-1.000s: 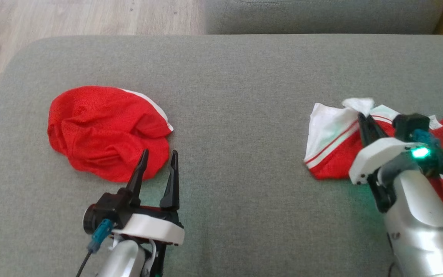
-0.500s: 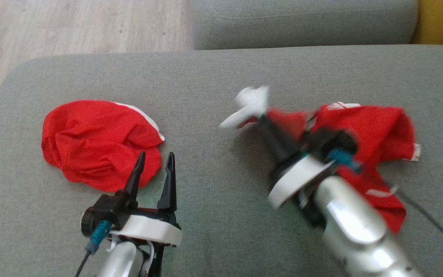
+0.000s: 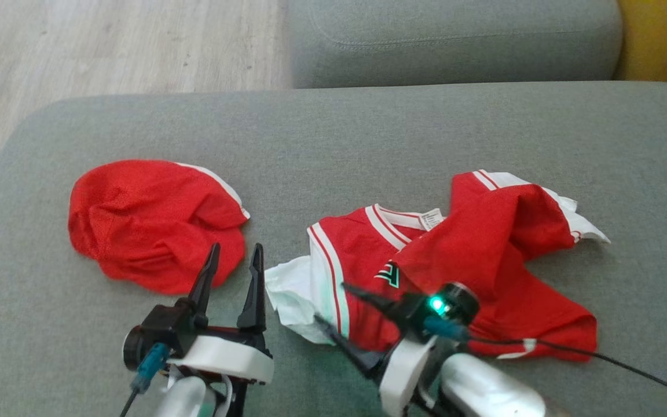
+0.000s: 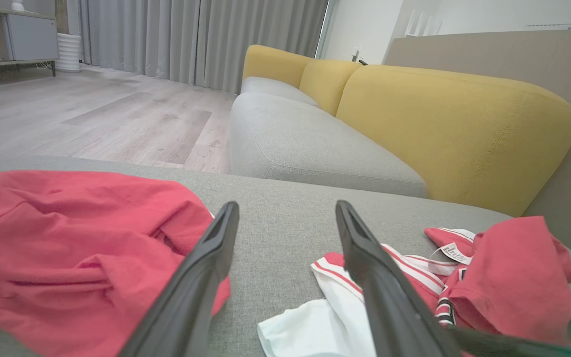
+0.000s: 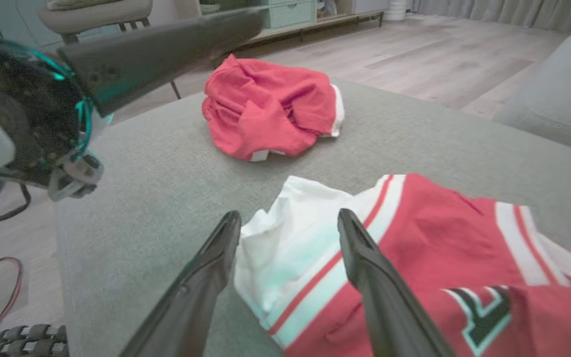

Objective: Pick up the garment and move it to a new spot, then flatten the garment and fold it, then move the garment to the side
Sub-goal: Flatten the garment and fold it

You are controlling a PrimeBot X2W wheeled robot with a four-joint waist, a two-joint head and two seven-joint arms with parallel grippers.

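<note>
lying on one couch (image 3: 368,127): jersey (image 3: 484,249), red heap (image 3: 148,220), two garments; left gripper (image 3: 236,248), right gripper (image 3: 330,302) both released

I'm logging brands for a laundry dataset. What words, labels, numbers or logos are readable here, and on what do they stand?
No text can be read in these pictures.
Neck label of the red and white jersey: printed, but too small and blurred to read.
Chest emblem on the jersey: a black and teal mark, partly under a fold; no letter or number can be made out.
Red garment at the left: no marking visible.
</note>
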